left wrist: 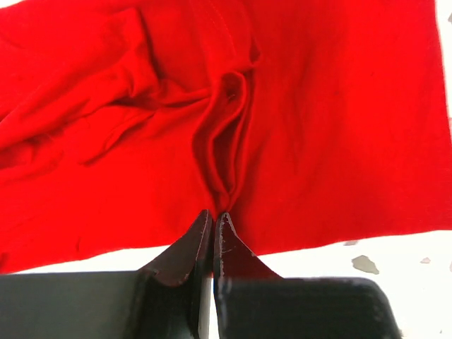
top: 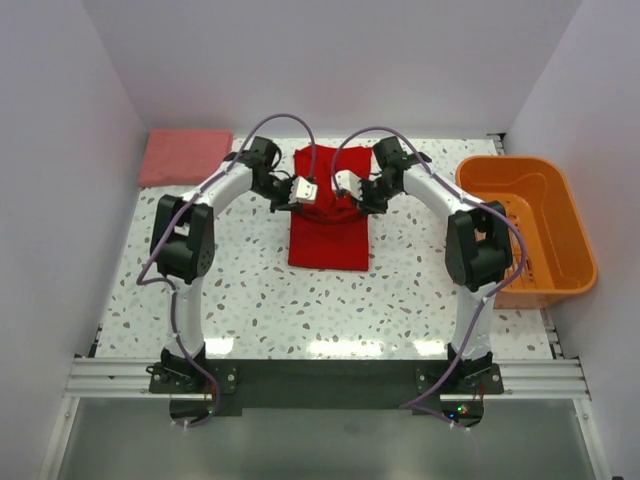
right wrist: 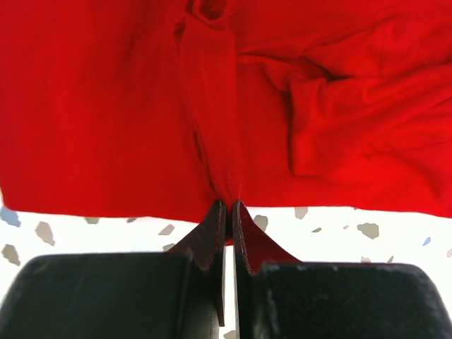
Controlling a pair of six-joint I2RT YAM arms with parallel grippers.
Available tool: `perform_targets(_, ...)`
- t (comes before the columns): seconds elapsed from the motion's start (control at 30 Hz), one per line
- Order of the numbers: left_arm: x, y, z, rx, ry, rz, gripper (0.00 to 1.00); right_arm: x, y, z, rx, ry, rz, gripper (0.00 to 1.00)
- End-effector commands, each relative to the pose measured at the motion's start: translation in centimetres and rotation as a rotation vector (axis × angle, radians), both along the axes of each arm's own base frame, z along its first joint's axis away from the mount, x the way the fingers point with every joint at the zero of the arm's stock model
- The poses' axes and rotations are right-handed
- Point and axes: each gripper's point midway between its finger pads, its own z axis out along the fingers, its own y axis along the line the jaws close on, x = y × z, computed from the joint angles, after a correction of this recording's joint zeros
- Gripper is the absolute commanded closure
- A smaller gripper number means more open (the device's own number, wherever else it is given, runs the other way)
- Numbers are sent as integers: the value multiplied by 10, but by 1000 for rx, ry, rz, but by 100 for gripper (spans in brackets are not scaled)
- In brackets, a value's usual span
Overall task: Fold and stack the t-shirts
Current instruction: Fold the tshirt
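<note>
We pinch the red t-shirt with our left pincer and right pincer, both clenched on its edges, so we can fold it evenly.

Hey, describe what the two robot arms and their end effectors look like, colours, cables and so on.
The left arm and right arm have white links, bulky black joints and a lavender cable looping along each. The left end effector and right end effector have whitish bodies; their fingers are dark, tapering to thin points.
</note>
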Motion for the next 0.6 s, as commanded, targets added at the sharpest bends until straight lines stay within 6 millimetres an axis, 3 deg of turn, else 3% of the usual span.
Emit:
perform_targets(0.0, 12, 1, 7, -24, -20, -18, 100, 14, 6, 8, 29, -14, 47, 100)
perform_targets(0.17, 27, 6, -4, -16, -34, 15, 100, 27, 4, -4, 4, -19, 47, 100)
perform_targets(0.2, 31, 7, -4, -19, -39, 28, 95, 30, 4, -9, 1, -14, 38, 100)
perform_targets(0.23, 34, 8, -3, -22, -43, 39, 84, 33, 3, -10, -10, -18, 30, 96)
perform_targets(0.27, 36, 9, -4, -22, -43, 53, 78, 37, 3, -7, -13, -22, 14, 91)
perform_targets(0.33, 50, 11, 3, -39, -69, 108, 68, 43, -1, -3, -33, -49, -12, 78)
perform_targets(0.4, 69, 17, 21, -72, -99, 189, 65, 49, -10, 0, -49, -71, -44, 68)
perform_targets(0.47, 76, 23, 38, -98, -116, 230, 61, 53, -21, 10, -71, -100, -87, 66)
perform_targets(0.53, 72, 36, 53, -109, -106, 261, 60, 51, -33, 17, -86, -95, -122, 65)
perform_targets(0.57, 61, 39, 49, -106, -79, 257, 60, 45, -38, 25, -88, -98, -140, 64)
